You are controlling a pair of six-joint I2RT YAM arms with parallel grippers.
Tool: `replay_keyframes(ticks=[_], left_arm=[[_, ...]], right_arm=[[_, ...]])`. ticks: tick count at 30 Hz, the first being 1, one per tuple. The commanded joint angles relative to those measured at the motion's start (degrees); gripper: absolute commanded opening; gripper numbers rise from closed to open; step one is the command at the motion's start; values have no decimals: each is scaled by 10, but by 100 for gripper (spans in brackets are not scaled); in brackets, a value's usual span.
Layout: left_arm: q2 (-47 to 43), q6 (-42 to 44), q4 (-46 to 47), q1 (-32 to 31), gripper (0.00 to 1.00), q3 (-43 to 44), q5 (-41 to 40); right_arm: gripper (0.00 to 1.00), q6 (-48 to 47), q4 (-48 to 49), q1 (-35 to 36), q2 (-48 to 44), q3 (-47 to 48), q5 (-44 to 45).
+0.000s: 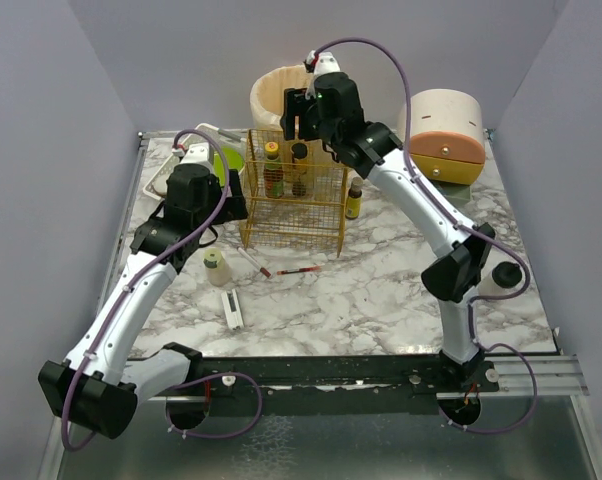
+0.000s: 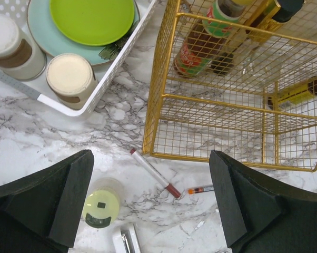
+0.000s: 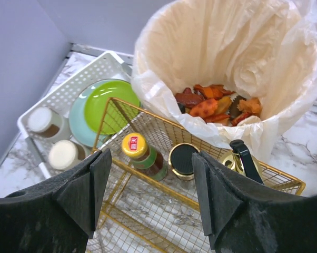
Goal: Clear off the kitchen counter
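Clearance of the kitchen counter (image 1: 391, 290), the marble surface filling the middle of the top view, is judged incomplete. A pen (image 2: 154, 173), a short marker (image 2: 200, 189), a small jar (image 2: 100, 205) and a white flat item (image 2: 126, 241) are seen lying loose on it, left of centre.

The left gripper (image 2: 150, 155) is held above these items with its jaws spread to their widest, and nothing is gripped. In the left wrist view the pen is found just below the midpoint between the fingers, toward the bottom of the frame. Its long axis runs diagonally from upper left to lower right, so it is crossed obliquely by the line joining the two fingers. A rotation of the wrist is judged necessary before descent, so that the jaws close across the barrel rather than along it.

The right gripper (image 3: 150, 158) is positioned at the top centre of the top view, over the bottles (image 3: 140, 153) in the wire basket (image 2: 154, 95) and beside the lined bin (image 3: 227, 63). Its jaws are parted to a moderate width and nothing is held. The left arm is therefore the nearer one to the pen.
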Motion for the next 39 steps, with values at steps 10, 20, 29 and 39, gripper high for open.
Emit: replay_keyframes(ticks=[10,20,29,39], left_arm=[[-36,-42,-58,4,99,-40,-52],[2,-40,-50,4,99,-20,-48],[14,-35,-39,4,99,-17,-41],[10,-30,-39,4,99,-9,-42]], right_arm=[[72,-65,135,-2,-248,-286,-45],[68,-46,58,-57,-382,-495,56],[72,-105,89,-206,-361,-578,-233],[75,-130,176,-211,-240,-550,-249]])
